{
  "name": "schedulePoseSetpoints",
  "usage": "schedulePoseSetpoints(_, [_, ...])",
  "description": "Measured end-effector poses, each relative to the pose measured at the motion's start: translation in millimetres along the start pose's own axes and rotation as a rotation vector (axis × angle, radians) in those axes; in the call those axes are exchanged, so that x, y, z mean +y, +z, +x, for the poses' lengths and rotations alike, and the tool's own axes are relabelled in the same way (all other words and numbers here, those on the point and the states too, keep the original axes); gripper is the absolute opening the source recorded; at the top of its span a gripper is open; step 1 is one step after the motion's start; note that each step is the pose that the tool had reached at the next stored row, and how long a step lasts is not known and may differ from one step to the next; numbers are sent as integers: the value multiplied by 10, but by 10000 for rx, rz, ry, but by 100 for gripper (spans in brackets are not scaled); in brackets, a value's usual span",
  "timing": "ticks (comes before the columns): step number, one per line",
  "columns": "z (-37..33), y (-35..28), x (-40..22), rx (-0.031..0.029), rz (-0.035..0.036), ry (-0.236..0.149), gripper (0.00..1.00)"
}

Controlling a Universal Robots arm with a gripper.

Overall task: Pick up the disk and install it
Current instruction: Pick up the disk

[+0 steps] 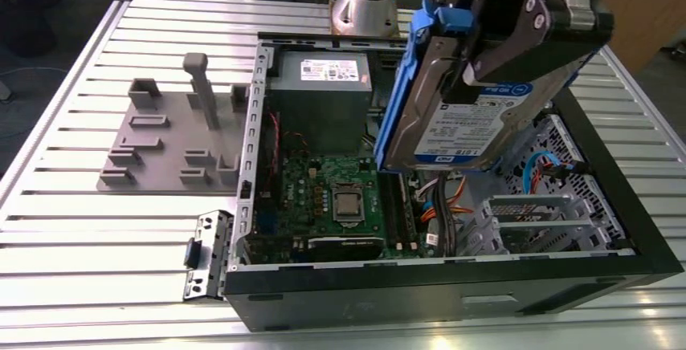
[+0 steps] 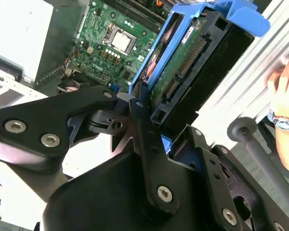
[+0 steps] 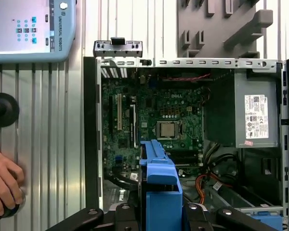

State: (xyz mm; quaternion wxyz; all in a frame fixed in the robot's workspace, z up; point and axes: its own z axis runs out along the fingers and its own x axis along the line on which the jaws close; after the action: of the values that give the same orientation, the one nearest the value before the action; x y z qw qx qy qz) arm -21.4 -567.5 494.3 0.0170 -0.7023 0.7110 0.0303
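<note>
The gripper [image 1: 512,45] was clenched on the disk [image 1: 471,117], its dark fingers [image 1: 531,25] pinching the drive across its faces near the upper end, in the upper right of the exterior view.

At the left of that frame a grey fixture plate [image 1: 161,145] lay on the slotted table [image 1: 64,229], well apart from the work. Toward the centre, the open computer case [image 1: 429,306] lay on its side, showing the grey power supply [image 1: 321,97] and below it the green motherboard [image 1: 332,193]. Right of centre hung the disk, held on edge and close to upright, leaning slightly, its label facing the camera and its blue frame [image 1: 413,69] along the left edge. Its lower end was over the cables [image 1: 445,205] between the motherboard and the metal drive cage [image 1: 536,213] at the lower right; it looked clear of them.

By my reading the pick-up was done and the step in hand was the carry over the case; the disk was not yet seated. Seating it would call for squaring the blue frame with the cage's rails and keeping the cables out from under it.

The arm reached down from the top edge, its base [image 1: 370,1] behind the case. In the first wrist view a person's hand [image 3: 5,185] gripped a black knob beside the case.
</note>
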Motion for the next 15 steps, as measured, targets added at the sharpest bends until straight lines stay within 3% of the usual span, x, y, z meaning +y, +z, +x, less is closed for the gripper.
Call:
schedulePoseSetpoints(7, [4, 6, -169, -1, -9, 1, 36])
schedulePoseSetpoints(15, [2, 13, -311, 2, -12, 1, 36])
